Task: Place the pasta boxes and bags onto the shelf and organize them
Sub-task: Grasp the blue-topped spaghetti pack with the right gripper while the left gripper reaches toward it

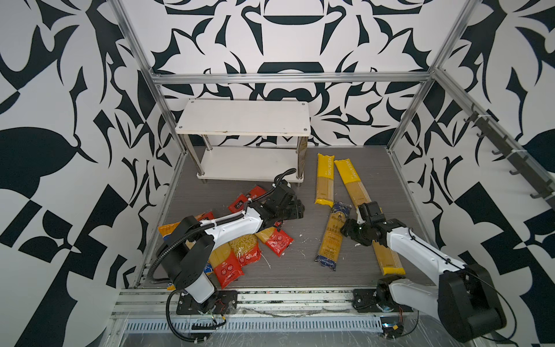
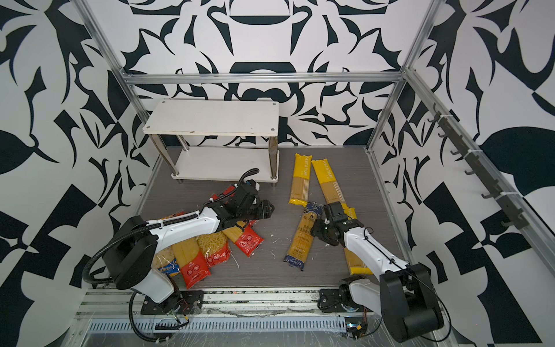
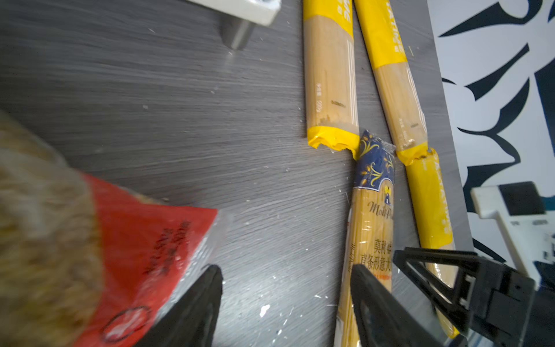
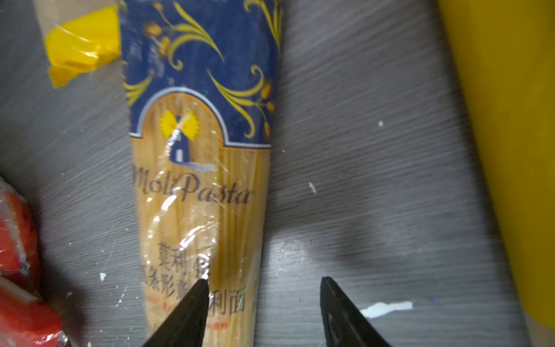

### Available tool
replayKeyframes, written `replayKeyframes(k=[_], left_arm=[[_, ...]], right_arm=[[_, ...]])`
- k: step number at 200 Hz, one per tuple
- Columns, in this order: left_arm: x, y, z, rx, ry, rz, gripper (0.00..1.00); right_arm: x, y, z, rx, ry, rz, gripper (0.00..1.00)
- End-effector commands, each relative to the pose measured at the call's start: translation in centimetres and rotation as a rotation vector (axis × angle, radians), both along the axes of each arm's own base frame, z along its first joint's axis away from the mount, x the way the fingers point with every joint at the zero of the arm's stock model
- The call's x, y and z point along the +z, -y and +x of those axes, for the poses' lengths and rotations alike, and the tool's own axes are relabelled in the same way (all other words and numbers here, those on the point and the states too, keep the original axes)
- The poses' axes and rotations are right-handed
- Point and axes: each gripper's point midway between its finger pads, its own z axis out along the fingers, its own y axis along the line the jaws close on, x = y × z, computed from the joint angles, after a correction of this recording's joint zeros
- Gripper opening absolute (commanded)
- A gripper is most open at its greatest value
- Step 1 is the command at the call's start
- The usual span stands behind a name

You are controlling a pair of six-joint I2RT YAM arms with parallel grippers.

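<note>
The shelf (image 1: 243, 120) stands at the back, both white boards bare. Two long yellow packets (image 1: 325, 180) lie to its right, and a third (image 1: 389, 261) runs under my right arm. The dark-blue long packet (image 1: 332, 237) lies beside them. Red packets (image 1: 276, 240) and a blue-orange one (image 1: 168, 229) are piled under my left arm. My left gripper (image 3: 285, 270) hangs open over bare table past the pile, a red packet (image 3: 144, 240) beside one finger. My right gripper (image 4: 264, 282) is open, one finger over the dark-blue packet (image 4: 198, 195), the other over table.
Aluminium frame rails (image 1: 288, 78) enclose the dark wood-grain table (image 1: 210, 192). A rail with hooks (image 1: 507, 150) runs along the right wall. Both arm bases (image 1: 207, 300) sit on the front track. White crumbs dot the table middle.
</note>
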Motion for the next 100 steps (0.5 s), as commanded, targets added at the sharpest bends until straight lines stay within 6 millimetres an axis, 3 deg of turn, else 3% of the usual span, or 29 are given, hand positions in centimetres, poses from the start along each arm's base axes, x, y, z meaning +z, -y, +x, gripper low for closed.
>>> replayKeyframes(k=[1, 33, 70, 100], left_arm=[[-0.8, 2.2, -1.0, -0.042, -0.052, -0.049, 0.70], [-2.2, 4.4, -2.2, -0.094, -0.101, -0.077, 0.67], [-3.9, 5.9, -2.5, -0.122, -0.153, -0.112, 0.61], [-5.0, 6.9, -2.8, -0.163, -0.183, -0.117, 0.54]], right_arm=[[0.1, -0.9, 1.3, -0.025, 0.036, 0.064, 0.63], [-1.4, -2.0, 2.1, -0.030, 0.019, 0.114, 0.61], [-0.7, -4.3, 4.4, 0.002, 0.068, 0.199, 0.57], [-1.1, -4.0, 4.1, -0.005, 0.064, 0.194, 0.68]])
